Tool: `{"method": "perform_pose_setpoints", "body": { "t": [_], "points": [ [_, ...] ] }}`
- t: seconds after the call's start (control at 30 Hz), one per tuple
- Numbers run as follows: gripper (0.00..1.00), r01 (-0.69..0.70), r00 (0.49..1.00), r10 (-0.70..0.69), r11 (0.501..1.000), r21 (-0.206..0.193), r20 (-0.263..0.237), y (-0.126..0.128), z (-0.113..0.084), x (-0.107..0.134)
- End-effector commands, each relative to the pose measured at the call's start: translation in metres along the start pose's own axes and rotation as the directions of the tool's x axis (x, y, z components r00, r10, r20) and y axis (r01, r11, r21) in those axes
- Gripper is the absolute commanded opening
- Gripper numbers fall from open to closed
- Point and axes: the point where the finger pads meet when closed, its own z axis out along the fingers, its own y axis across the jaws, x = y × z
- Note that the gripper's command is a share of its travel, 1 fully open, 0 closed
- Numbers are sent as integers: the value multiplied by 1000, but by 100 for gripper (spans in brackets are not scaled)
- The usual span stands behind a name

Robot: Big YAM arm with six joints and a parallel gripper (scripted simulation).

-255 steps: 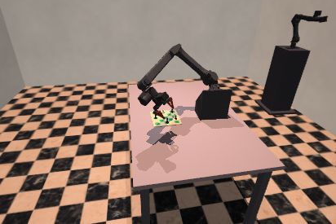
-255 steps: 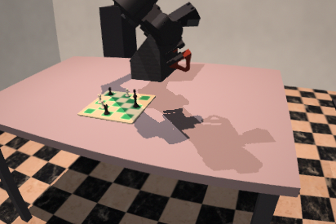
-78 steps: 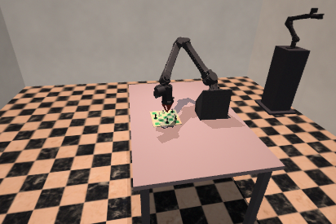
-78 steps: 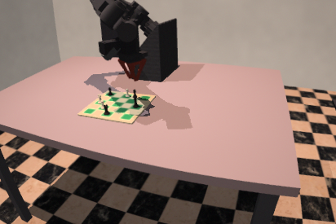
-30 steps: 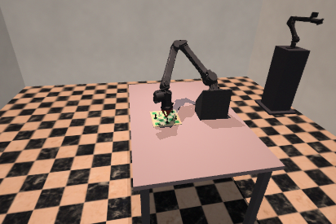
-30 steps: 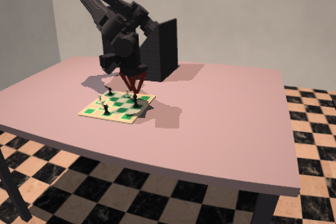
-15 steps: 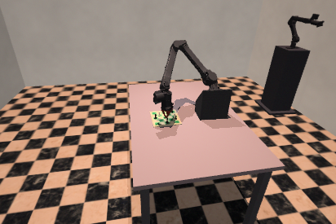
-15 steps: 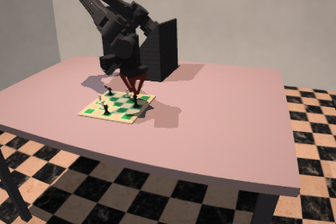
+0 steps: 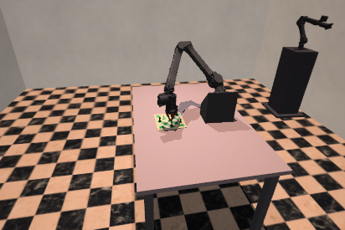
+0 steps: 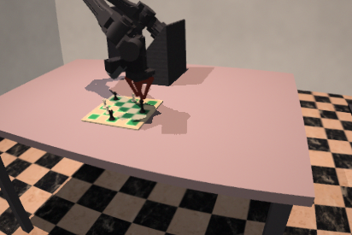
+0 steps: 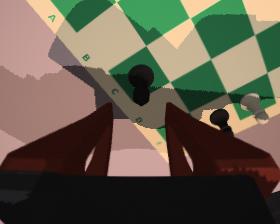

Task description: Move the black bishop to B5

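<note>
A small green and cream chessboard [image 9: 169,121] lies on the pink table and also shows in the exterior view [image 10: 124,112]. My gripper [image 10: 139,94] hangs low over the board's near right edge, with its red fingers open. In the wrist view the black bishop [image 11: 140,85] stands upright on a square next to the edge letter C, just ahead of my fingertips and not touched by them. It also shows in the exterior view [image 10: 142,106]. Another black piece [image 11: 220,120] and a white piece [image 11: 252,105] stand to the right.
Two more black pieces [image 10: 111,114] [image 10: 114,95] and a white piece [image 10: 106,106] stand on the board. A black box [image 9: 218,106] holding the arm's base sits on the table behind the board. A dark pedestal [image 9: 293,79] stands on the floor at the right.
</note>
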Motion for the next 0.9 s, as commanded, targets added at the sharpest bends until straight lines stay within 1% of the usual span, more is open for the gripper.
{"method": "perform_pose_setpoints", "body": {
  "t": [0.0, 0.63, 0.87],
  "points": [
    [35, 5, 1000, -5, 1000, 5, 1, -2, 3, 2],
    [35, 4, 1000, -4, 1000, 4, 1, -1, 3, 2],
    [35, 7, 1000, -7, 1000, -7, 18, 4, -5, 9]
  ]
}}
